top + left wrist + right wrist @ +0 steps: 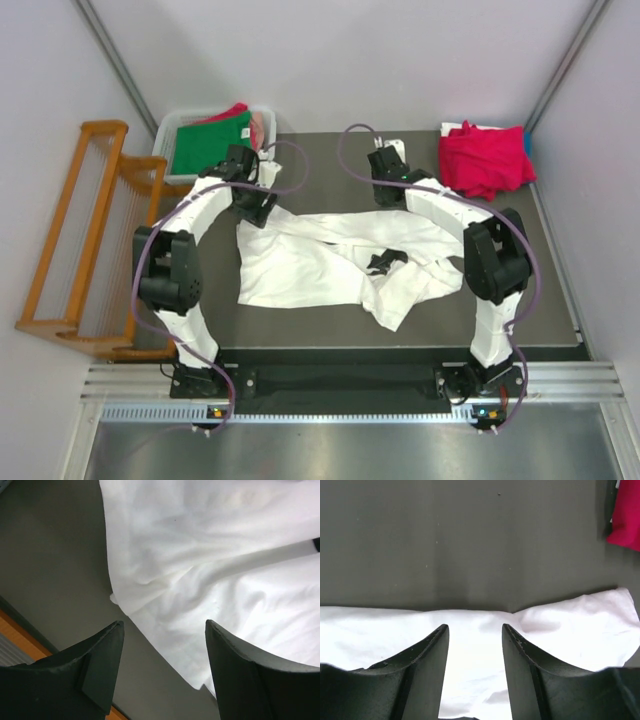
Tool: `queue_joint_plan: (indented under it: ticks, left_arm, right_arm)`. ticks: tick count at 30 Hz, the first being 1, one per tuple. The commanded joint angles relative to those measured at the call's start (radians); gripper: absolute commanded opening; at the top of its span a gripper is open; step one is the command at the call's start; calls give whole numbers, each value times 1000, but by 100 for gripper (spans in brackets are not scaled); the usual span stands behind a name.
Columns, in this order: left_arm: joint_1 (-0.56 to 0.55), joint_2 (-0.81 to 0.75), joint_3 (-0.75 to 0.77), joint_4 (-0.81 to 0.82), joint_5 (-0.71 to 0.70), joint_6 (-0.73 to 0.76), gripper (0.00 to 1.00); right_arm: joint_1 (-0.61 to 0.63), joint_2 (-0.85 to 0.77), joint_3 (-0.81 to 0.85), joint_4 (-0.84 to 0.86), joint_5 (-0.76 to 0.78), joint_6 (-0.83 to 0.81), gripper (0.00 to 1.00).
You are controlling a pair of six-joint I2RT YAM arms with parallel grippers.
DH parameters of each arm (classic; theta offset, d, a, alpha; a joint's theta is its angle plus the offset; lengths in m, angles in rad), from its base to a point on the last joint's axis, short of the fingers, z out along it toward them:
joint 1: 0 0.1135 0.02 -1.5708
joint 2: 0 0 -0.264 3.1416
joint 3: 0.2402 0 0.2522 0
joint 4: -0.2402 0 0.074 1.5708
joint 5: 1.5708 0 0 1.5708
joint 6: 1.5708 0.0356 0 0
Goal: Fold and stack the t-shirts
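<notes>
The white t-shirt lies rumpled in front of me, its long axis running left to right; my left gripper hangs open over its far left corner; my right gripper, jaws apart and empty, hangs over its far edge; both are about equally near.

A dark grey matte tabletop fills the centre, closed in by plain pale walls from 9 through 12 to 3 o'clock under soft, even light. An orange slatted wooden rack stands at 9 o'clock, a white slatted plastic basket sits at 11 o'clock, and a ribbed aluminium rail runs along 6 o'clock.
</notes>
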Motion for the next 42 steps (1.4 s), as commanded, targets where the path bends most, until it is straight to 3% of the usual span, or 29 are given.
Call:
queue_joint_plan:
  ticks: [1,8,15,21,27,31,33,38,42]
  left_arm:
    - [-1,-95,24,-61,79,-34,71]
    - [-24,-137,10,-129,126,-34,71]
    - [-169,-151,-128,-155,-42,45,70]
    - [-163,-188,-180,-210,-128,61,70]
    - [-68,-255,-246,-230,-54,38,71]
    - [-67,-298,-315,-106,-91,27,72]
    - [-67,-263,-283,-36,-111,16,73]
    - [-61,-36,-99,-71,-106,2,70]
    - [-38,61,31,-46,-91,6,70]
  right_arm:
    - [16,-55,-39,25,55,-13,47]
    - [17,-46,-139,17,4,53,47]
    - [19,-52,-156,28,-47,85,46]
    - [17,-73,-160,18,-45,74,46]
    - [19,-93,-200,35,-45,69,46]
    - [20,-90,-209,41,-53,69,46]
    - [19,-86,-206,43,-59,73,47]
    - [27,-78,-200,45,-70,82,46]
    - [28,-70,-202,49,-73,85,46]
